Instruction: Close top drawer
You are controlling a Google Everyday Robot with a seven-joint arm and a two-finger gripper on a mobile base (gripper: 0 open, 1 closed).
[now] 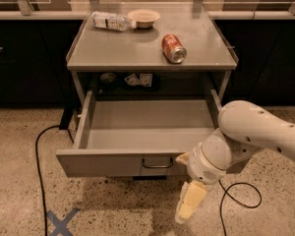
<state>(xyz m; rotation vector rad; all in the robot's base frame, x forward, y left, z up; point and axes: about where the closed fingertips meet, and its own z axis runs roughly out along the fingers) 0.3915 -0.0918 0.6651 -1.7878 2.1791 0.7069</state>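
The top drawer (pixel 113 163) is a wide, shallow grey metal drawer. It stands pulled far out of the grey cabinet (pixel 152 58), and its inside looks empty. A small dark wire handle (pixel 157 164) sits at the middle of its flat front. My gripper (pixel 189 198), cream-coloured on a white arm (pixel 265 132), is at the right end of the drawer front, just right of the handle. It hangs below the front's lower edge. Its upper tip is at the front panel.
On the cabinet top lie a red can (pixel 173 48) on its side, a plastic bottle (pixel 110 21) and a small bowl (pixel 143 17). Small items sit on the shelf behind the drawer. Black cables (pixel 39 156) run on the speckled floor at both sides. Blue tape (pixel 61 222) marks the floor.
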